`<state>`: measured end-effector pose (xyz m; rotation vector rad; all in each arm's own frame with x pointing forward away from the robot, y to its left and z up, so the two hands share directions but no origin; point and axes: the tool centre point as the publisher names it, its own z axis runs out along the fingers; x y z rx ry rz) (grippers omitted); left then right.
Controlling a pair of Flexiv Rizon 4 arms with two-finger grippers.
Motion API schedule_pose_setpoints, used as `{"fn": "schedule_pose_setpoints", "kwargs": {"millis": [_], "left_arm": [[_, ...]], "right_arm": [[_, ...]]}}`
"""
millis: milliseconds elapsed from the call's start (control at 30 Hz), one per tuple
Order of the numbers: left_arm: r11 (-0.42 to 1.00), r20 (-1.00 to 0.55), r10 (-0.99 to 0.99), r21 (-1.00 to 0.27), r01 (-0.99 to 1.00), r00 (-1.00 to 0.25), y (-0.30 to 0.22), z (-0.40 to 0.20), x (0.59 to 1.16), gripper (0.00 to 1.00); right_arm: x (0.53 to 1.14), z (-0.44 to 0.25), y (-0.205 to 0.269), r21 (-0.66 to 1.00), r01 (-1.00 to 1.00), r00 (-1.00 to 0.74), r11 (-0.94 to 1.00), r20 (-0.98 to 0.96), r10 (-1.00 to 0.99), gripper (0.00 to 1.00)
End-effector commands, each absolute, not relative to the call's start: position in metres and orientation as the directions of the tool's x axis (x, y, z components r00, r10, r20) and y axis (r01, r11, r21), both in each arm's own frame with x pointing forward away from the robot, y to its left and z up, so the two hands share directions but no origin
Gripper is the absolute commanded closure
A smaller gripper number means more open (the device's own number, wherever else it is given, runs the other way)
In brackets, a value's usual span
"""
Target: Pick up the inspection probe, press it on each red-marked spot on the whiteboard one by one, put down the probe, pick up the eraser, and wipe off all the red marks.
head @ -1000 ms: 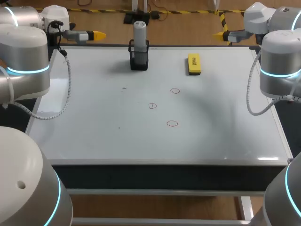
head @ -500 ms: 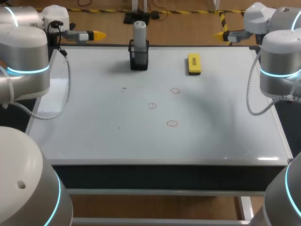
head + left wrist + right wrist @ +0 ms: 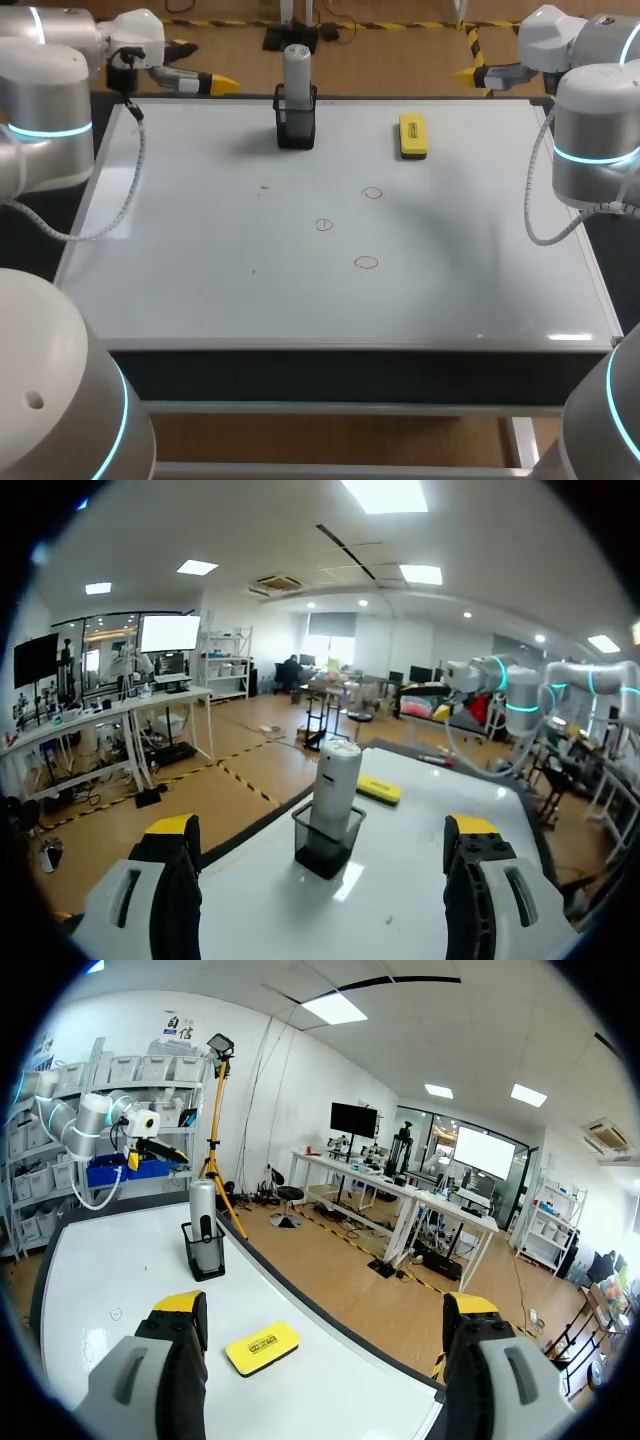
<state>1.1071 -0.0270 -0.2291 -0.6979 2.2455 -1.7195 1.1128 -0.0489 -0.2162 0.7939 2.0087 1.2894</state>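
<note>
Hanging over the far left corner of the whiteboard (image 3: 200, 250), the left gripper (image 3: 220, 83) had its jaws spread wide with nothing between them. In its wrist view the two yellow fingertips (image 3: 172, 828) were well apart, touched nothing, and pointed toward the probe (image 3: 336, 780). The probe stood upright in a black mesh holder (image 3: 296, 128) near the board's far edge. The right gripper (image 3: 464, 73) was at the far right corner, its jaws likewise wide apart and empty. The yellow eraser (image 3: 412, 134) lay flat on the board to the right of the holder, apart from it. Three red circles (image 3: 325, 224) were drawn around the board's middle, well apart from both grippers, the probe and the eraser.
</note>
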Motion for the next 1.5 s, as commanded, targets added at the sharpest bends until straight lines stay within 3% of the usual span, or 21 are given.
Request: {"fn": "schedule_pose_setpoints", "kwargs": {"millis": [33, 833, 1500], "left_arm": [[0.175, 0.142, -0.333, -0.962, -0.209, -0.932, -0.045, -0.245, 1.138, 0.00], [0.032, 0.099, -0.134, -0.994, -0.105, -0.986, -0.143, -0.281, 1.175, 0.00], [-0.002, 0.106, -0.058, -0.994, -0.107, -0.993, -0.181, -0.282, 1.187, 0.00]], "right_arm": [[1.113, -0.216, -0.049, 0.925, 0.157, -0.631, 0.345, -0.175, 0.756, 0.00], [1.113, -0.216, -0.049, 0.925, 0.157, -0.631, 0.345, -0.175, 0.756, 0.00], [1.113, -0.216, -0.049, 0.925, 0.157, -0.631, 0.345, -0.175, 0.756, 0.00]]}}
